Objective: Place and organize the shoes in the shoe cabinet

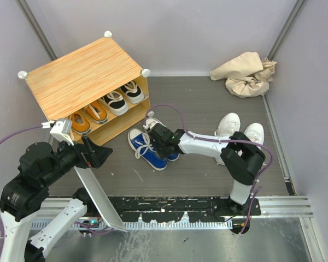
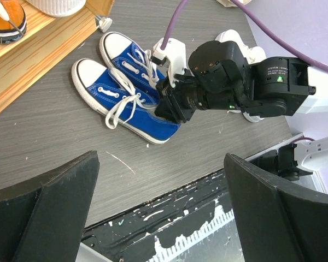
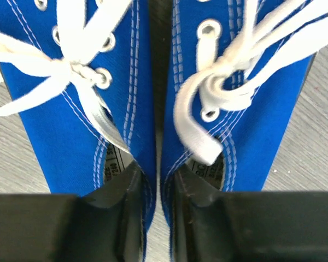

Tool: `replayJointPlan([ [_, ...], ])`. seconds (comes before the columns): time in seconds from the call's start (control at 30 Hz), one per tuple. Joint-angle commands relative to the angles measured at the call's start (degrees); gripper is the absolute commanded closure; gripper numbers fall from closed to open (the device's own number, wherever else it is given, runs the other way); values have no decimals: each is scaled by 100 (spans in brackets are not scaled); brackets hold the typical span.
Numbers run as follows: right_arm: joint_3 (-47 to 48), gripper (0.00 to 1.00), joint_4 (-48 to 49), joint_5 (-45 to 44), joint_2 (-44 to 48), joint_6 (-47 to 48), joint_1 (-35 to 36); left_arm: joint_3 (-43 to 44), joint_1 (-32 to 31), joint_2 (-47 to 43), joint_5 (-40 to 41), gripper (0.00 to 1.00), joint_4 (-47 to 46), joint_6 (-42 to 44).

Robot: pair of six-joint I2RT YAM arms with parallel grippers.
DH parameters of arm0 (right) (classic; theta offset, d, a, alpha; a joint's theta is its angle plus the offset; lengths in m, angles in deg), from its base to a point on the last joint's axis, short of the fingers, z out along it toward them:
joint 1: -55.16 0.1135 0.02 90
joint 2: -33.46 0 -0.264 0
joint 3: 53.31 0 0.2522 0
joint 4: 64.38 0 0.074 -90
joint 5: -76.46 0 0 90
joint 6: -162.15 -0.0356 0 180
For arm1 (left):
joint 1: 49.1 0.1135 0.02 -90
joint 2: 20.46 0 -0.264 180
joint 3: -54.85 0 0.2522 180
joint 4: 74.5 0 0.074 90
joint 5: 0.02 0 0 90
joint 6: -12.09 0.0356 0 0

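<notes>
Two blue shoes [image 1: 147, 150] lie side by side on the floor in front of the shoe cabinet [image 1: 82, 76]. My right gripper [image 1: 163, 143] has one finger inside each blue shoe [image 3: 71, 125] and squeezes their inner walls together; its fingertips [image 3: 126, 191] are hidden in the openings. On the cabinet's upper shelf sit orange shoes [image 1: 79, 123] and black shoes [image 1: 115, 102]. White shoes [image 1: 228, 124] stand to the right, behind the right arm. My left gripper [image 1: 101, 153] hangs open over the floor near the front edge, holding nothing [image 2: 161, 164].
A crumpled beige cloth bag [image 1: 246, 72] lies in the back right corner. A long white panel [image 1: 98, 191] slants from the cabinet's front corner to the metal rail [image 1: 284, 204] at the near edge. Grey walls close in on three sides.
</notes>
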Motion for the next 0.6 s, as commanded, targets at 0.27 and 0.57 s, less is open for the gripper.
replayJointPlan([
  [0.27,422,99,85,-238,526,312,531,152,-18,77,278,2,-52,-44],
  [0.57,1289,99,359,-130,694,442,573,74,-18,1,221,2,-84,27],
])
